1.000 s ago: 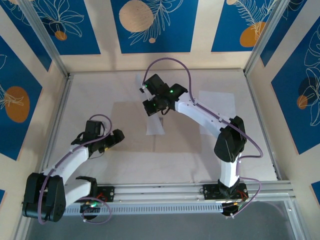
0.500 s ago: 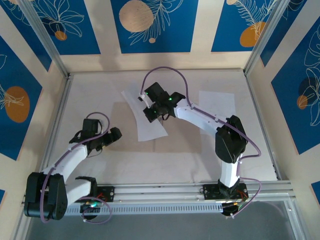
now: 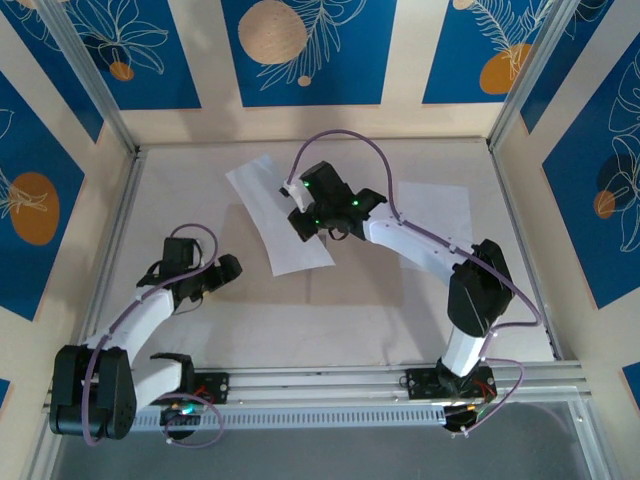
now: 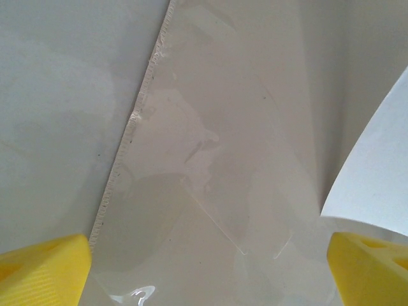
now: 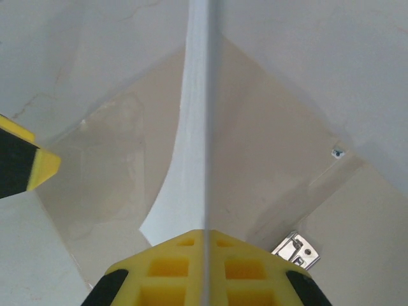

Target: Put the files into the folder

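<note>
Over the open folder on the tabletop, the right fingers pinch one white sheet, raised and curved. The other sheet lies flat farther right; the left fingers are spread at the folder's left edge.

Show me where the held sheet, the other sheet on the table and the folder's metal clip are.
held sheet (image 3: 272, 215), top external view, its flat middle.
other sheet (image 3: 445, 205), top external view, bare upper part.
metal clip (image 5: 298, 250), right wrist view, its centre.
</note>
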Robot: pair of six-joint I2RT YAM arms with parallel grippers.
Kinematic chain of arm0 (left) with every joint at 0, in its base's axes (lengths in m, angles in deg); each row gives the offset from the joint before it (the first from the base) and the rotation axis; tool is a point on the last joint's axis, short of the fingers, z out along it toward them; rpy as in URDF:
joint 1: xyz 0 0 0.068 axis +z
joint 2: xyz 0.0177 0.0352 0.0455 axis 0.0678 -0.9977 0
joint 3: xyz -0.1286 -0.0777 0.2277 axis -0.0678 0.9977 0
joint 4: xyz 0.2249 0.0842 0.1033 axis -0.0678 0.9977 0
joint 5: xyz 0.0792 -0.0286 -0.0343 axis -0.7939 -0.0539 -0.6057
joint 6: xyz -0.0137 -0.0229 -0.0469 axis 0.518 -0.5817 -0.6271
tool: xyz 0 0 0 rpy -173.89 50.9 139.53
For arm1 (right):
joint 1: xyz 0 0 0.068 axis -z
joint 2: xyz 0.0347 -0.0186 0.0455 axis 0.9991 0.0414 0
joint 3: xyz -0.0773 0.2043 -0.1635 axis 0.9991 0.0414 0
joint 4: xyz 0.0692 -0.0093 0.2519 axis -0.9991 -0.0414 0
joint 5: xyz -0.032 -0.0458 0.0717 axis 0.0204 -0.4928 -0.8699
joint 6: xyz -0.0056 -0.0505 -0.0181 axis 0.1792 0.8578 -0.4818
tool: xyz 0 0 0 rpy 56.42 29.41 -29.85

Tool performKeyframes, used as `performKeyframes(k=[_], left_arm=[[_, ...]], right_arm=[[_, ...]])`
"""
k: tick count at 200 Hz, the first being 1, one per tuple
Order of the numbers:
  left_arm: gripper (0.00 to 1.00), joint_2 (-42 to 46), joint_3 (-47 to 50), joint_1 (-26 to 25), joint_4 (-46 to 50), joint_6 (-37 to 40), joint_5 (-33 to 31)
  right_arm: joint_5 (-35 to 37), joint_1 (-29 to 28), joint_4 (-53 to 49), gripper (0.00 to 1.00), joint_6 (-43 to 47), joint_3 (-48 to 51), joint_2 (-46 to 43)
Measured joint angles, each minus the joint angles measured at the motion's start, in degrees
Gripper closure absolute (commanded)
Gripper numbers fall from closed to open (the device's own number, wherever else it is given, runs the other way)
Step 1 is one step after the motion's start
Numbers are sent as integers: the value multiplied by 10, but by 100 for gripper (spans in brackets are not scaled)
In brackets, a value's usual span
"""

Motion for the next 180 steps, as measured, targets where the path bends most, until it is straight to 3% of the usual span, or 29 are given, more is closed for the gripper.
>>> performKeyframes(k=[180], left_arm=[[4, 0, 6, 7, -2, 0, 15]], right_arm=[[-63, 8, 51, 100, 22, 76, -44]])
